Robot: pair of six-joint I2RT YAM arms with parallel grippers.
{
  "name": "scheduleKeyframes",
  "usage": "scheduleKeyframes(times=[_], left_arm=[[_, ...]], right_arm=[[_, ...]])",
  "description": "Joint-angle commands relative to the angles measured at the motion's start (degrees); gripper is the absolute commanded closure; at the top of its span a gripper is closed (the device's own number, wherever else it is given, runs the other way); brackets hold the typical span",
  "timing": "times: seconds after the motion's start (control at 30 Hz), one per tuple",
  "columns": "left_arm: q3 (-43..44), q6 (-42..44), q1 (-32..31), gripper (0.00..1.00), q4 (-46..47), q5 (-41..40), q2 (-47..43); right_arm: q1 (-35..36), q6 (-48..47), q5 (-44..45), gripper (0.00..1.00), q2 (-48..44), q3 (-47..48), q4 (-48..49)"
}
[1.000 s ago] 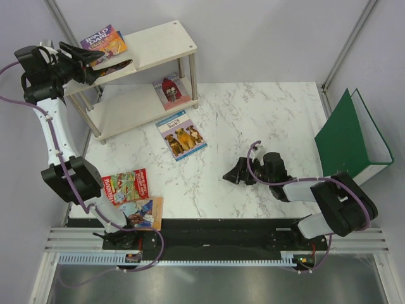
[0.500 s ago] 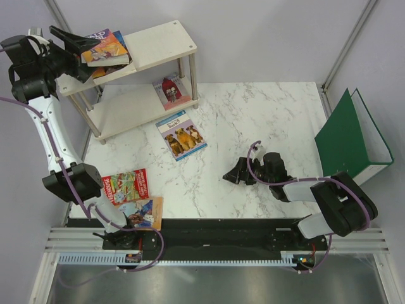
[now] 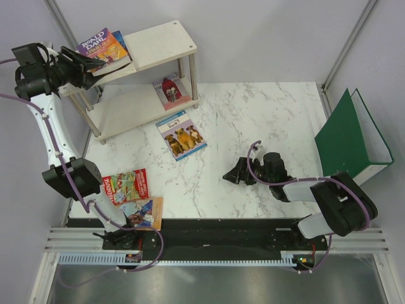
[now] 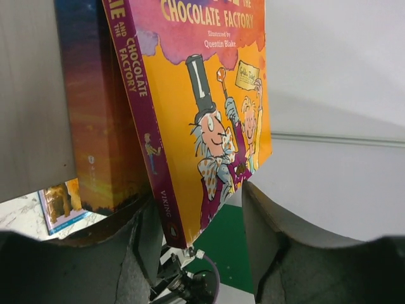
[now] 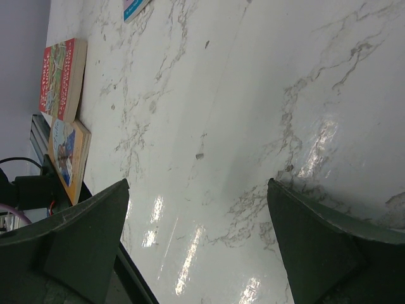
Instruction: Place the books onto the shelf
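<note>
- Marble table [image 3: 266,120]: bears everything below.
- Green ring binder [image 3: 345,136]: upright at the right edge.
- Shelf [image 3: 164,41]: far left corner, with a red book [image 3: 171,90] on its lower board.
- Roald Dahl book [image 4: 209,126]: at the left end of the top board, against a dark blue book [image 4: 95,114].
- Dogs-cover book [image 3: 181,135]: flat on the table, just before the shelf.
- Red Treehouse book [image 3: 126,185] and orange-brown book [image 3: 142,212]: near left edge, just beside each other.
- My left gripper [image 3: 93,61]: half closed, fingers closing on either side of the Roald Dahl book's near edge.
- My right gripper [image 3: 233,176]: spread wide, holding nothing, low over the marble.
</note>
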Motion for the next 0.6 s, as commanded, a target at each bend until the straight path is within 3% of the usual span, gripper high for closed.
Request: scheduleKeyframes(times=[0.0, 0.13, 0.23, 0.27, 0.4, 0.57], left_arm=[[0.8, 4.2, 0.5, 0.43, -2.1, -4.1, -3.0], [1.0, 5.3, 0.4, 0.45, -2.7, -5.6, -3.6], [1.1, 6.2, 0.4, 0.68, -2.8, -4.6, -3.8], [1.1, 6.3, 0.4, 0.7, -2.8, -4.1, -3.6], [2.3, 7.3, 0.4, 0.78, -2.8, -0.5, -3.0], [3.1, 8.4, 0.4, 0.8, -2.8, 0.9, -2.5]], right_arm=[[0.4, 0.3, -0.5, 0.02, 2.0, -2.2, -5.0], [0.4, 0.4, -0.7, 0.02, 2.2, -2.3, -4.7], [0.4, 0.4, -0.9, 0.02, 2.5, -2.3, -4.3], [0.4, 0.5, -1.0, 0.02, 2.6, -2.3, -4.3], [0.4, 0.8, -1.3, 0.02, 3.5, -2.2, -3.5], [0.4, 0.9, -1.5, 0.02, 4.2, -2.1, -3.1]])
